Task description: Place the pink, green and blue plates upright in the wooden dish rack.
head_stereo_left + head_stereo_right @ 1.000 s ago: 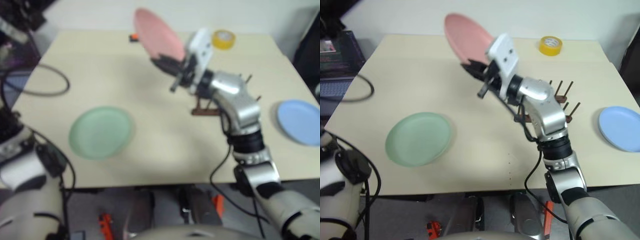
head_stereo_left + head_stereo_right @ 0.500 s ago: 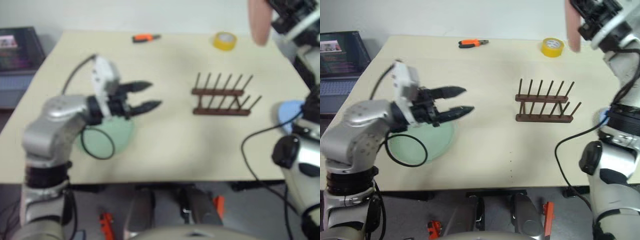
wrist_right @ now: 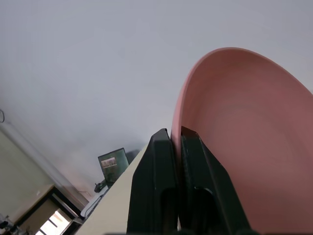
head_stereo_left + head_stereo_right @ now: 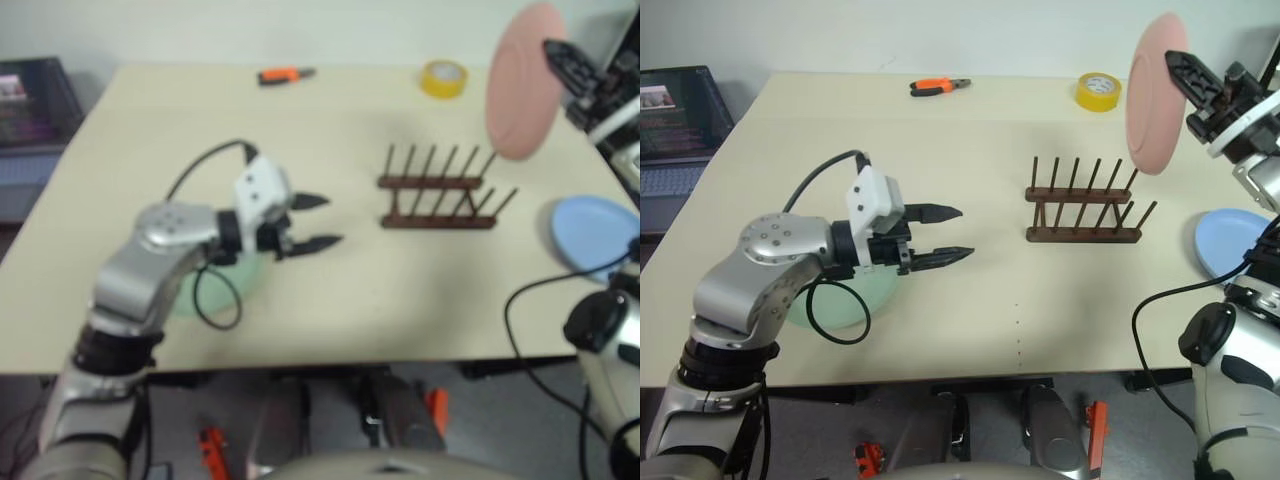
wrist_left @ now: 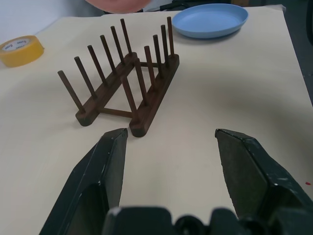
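Head view: dish rack (image 4: 1084, 212) right of table centre, long axis left-right, pegs up. Right gripper (image 4: 1181, 72) clamps pink plate (image 4: 1154, 93) on edge, above-right of rack. Left gripper (image 4: 948, 234) spread, empty, over green plate (image 4: 845, 298). Blue plate (image 4: 1232, 241) flat, far right. Left wrist view: tape roll (image 5: 19, 50) lettering unreadable.

The left arm (image 4: 770, 265) covered most of the green plate (image 4: 855, 300). The blue plate (image 4: 1230, 240) ran partly behind the right arm (image 4: 1255, 250), and the pink plate's (image 3: 244, 142) rim left the right wrist view.
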Available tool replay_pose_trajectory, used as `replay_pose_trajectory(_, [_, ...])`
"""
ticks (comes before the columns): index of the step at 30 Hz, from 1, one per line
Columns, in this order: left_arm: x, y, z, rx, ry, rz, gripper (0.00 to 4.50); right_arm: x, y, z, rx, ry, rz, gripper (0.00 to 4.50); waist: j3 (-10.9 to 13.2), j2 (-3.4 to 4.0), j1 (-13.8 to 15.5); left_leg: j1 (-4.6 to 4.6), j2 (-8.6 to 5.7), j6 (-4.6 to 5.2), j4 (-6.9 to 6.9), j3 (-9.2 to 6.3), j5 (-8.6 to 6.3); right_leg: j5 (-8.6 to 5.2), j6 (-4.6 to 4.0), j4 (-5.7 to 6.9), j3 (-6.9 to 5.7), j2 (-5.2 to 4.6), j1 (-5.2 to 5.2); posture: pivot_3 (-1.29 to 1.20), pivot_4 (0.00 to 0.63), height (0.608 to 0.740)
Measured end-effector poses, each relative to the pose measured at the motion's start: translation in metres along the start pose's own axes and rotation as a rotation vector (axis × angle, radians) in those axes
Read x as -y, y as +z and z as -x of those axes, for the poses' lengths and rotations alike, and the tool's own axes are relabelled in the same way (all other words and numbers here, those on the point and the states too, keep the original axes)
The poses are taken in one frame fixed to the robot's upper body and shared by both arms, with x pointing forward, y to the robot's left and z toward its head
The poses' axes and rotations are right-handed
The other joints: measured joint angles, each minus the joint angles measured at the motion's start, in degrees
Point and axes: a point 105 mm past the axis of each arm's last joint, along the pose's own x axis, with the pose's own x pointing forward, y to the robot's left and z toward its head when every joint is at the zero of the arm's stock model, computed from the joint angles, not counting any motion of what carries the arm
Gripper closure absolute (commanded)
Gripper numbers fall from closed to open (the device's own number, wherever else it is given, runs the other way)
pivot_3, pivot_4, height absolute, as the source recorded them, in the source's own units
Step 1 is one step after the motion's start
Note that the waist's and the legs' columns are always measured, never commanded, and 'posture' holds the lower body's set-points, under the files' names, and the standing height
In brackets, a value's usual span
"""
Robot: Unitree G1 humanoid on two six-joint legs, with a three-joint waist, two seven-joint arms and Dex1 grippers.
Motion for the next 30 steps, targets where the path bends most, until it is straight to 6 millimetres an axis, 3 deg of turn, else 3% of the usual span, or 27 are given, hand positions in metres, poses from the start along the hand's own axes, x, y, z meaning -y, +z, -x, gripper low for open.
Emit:
replay_pose_trajectory(12, [-0.008,-0.011,0.009,-0.056,0.036,0.011,1.38,0.020,0.004,0.021,0.094,-0.043,-0.131,4.50,0.02,0.02,-0.15,-0.08,-0.02,0.00,0.00,-0.02,0.00,0.04,0.08,-0.10,-0.01,0.04,-0.02,0.00,0.150,0.740])
replay_pose_trajectory(30, [-0.010,-0.012,0.010,-0.068,0.046,0.002,1.38,0.046,-0.031,0.037,0.036,-0.120,-0.218,4.50,0.03,0.05,-0.19,-0.10,-0.02,0.00,-0.01,-0.02,0.00,0.05,0.11,-0.16,-0.02,0.06,-0.01,0.00,0.150,0.740])
